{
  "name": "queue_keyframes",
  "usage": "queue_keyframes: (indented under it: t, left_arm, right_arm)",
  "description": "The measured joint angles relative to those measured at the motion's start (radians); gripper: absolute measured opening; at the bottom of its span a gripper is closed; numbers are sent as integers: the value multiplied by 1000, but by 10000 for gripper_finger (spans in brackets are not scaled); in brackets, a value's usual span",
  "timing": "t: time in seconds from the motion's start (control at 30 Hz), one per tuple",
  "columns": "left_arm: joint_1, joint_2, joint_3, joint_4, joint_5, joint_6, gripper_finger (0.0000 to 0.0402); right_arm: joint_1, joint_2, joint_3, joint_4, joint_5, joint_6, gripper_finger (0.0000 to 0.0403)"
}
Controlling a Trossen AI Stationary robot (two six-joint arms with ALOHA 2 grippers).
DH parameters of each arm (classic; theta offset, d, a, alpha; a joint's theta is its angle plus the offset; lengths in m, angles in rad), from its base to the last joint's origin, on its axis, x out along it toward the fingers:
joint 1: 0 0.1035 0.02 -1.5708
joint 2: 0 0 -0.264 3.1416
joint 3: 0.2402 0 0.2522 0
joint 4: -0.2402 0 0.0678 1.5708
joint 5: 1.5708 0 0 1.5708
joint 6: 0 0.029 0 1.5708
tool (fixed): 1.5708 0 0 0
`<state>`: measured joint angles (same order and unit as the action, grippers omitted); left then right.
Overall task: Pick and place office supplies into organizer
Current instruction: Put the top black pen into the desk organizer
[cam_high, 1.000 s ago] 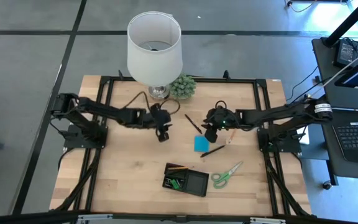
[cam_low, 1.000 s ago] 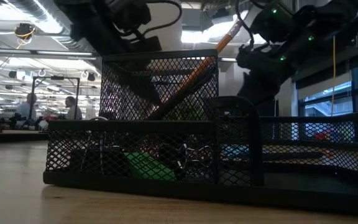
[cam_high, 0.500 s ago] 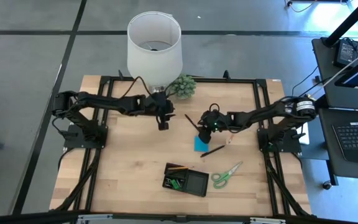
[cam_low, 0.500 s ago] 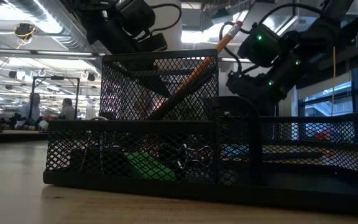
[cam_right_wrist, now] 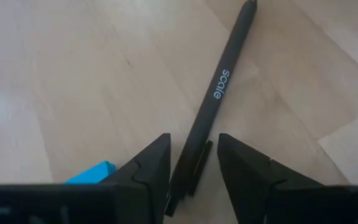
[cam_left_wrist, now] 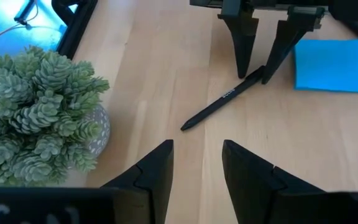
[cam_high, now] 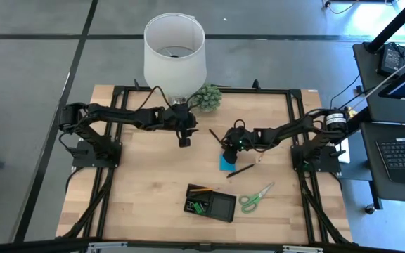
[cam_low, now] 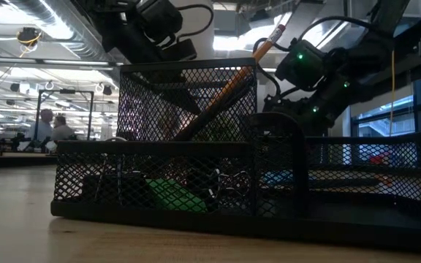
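Pen (cam_right_wrist: 213,109) | lay flat at bench centre, twelve o'clock of blue pad (cam_high: 227,162) | right hand (cam_right_wrist: 193,168) spread astride its clip end | looked light, stiff, slick: pinch at clip end | left hand (cam_left_wrist: 196,165) spread, idle near plant (cam_left_wrist: 36,112)

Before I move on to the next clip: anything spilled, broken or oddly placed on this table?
Nothing stands out. A pencil leans in the organizer; scissors, the blue pad and pens lie loose on the table, not yet sorted. The open right gripper straddles a black pen; the left gripper hangs open near the plant.
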<state>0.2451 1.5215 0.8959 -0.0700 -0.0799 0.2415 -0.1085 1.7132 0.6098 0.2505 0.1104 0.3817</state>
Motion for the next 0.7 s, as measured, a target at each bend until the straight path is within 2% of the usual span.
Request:
queue_keyframes:
  t: [0.13,0.4,0.53,0.7]
  left_arm:
    - [0,0,0,0,0,61,132]
    - [0,29,-2,-4,0,67,132]
    - [-3,66,-2,17,4,60,132]
    - [-15,173,-2,81,74,60,132]
  right_arm:
    - [0,5,0,-7,-3,-29,121]
    - [-1,5,2,-46,-21,-131,39]
    - [0,5,2,-39,-35,-206,29]
    - [-1,6,0,-35,-51,-230,38]
